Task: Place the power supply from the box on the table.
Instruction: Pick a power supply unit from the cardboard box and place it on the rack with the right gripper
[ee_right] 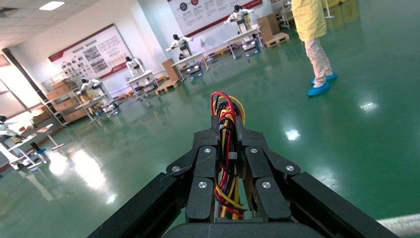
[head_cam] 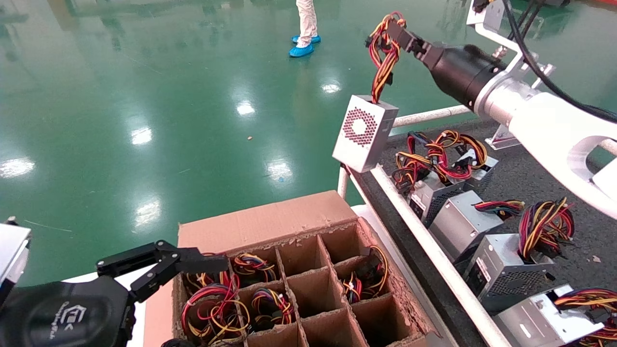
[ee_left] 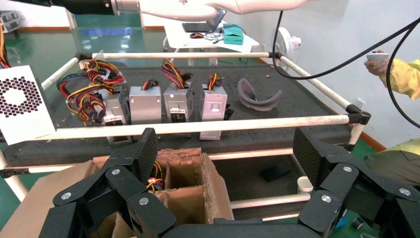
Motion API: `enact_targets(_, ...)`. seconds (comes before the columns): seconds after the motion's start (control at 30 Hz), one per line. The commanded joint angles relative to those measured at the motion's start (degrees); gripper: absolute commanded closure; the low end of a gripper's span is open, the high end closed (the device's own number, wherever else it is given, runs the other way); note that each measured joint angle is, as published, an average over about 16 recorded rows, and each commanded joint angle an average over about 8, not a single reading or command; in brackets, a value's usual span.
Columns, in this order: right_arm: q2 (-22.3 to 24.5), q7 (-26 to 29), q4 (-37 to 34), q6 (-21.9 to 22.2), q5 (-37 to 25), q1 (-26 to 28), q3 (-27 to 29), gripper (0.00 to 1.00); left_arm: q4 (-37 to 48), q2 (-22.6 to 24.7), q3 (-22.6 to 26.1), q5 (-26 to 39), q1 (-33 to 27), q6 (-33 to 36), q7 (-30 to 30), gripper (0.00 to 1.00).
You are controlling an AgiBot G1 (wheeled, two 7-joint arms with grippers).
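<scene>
1. Above the far-left corner of the table, the right gripper (head_cam: 397,30) is clamped on a bundle of red, yellow, orange and black wires (head_cam: 384,58); in the right wrist view the black fingers (ee_right: 202,171) pinch the wires (ee_right: 229,148) from both sides.
2. The small silver-grey metal power supply with the round honeycomb vent (head_cam: 365,132) hangs from those wires, tilted, vent face toward the head camera, clear of any surface. It sits over the white tube rail (head_cam: 424,241) at the table edge, well above the box.
3. The wide dark grey felt-like table (head_cam: 530,178) lies to the right of the hanging unit. Several other silver power units with wire bundles (head_cam: 462,224) lie on it in a row along the rail.
4. The large brown cardboard box with grid dividers (head_cam: 308,274) stands below and left of the table. Some cells hold coiled wires, the middle ones look empty.
5. The left gripper (head_cam: 193,262) hovers at the box's near-left corner, jaws spread wide, holding nothing; the left wrist view shows both fingers (ee_left: 133,163) far apart.
6. A person in white trousers and blue shoe covers (head_cam: 304,29) stands on the green floor (head_cam: 144,96), far off.
</scene>
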Motion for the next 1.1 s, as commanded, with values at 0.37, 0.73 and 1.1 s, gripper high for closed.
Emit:
enact_targets(0.37,1.3,-2.7,-0.3,0.5,-0.5,-1.2,-0.3,1.00,0.0,0.0,0.0,0.0,0.0,0.0,0.0,0.00)
enact_targets(0.73,2.1,-4.5,-0.6,0.5,-1.7,-3.0,-1.2,1.00,0.0,0.0,0.1,0.0,0.0,0.0,0.0,0.00)
enact_targets(1.1,2.6,-5.2,-0.1,0.5,-2.1,-3.0,-1.5,1.00,0.0,0.0,0.1,-0.1,0.0,0.0,0.0,0.00)
